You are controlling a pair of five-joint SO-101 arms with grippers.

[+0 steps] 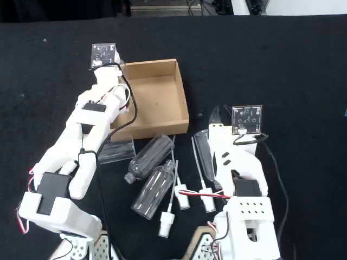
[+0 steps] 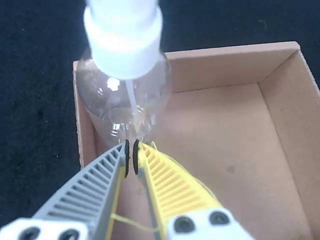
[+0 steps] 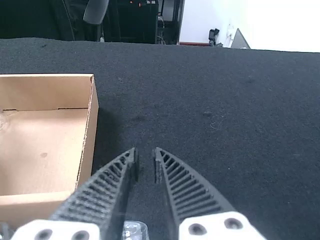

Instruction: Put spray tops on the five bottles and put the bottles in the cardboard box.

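Observation:
A clear bottle point(image 2: 125, 95) with a white spray top point(image 2: 124, 35) stands in a corner of the cardboard box point(image 2: 225, 150). My left gripper point(image 2: 131, 150) is shut, its tips right at the bottle's side with nothing between them. In the high view the left arm point(image 1: 100, 108) stretches to the left edge of the box point(image 1: 181, 92). My right gripper point(image 3: 145, 157) hovers over the black table just right of the box point(image 3: 45, 140), fingers a narrow gap apart and holding nothing. Three capless bottles point(image 1: 149, 156) point(image 1: 154, 189) point(image 1: 203, 149) lie in front of the box.
Three loose spray tops point(image 1: 182, 201) point(image 1: 209, 205) point(image 1: 165, 223) lie near the front edge between the arms. Another clear piece point(image 1: 116, 151) lies beside the left arm. Most of the box floor point(image 1: 157, 103) is bare. Black cloth covers the table point(image 1: 271, 65).

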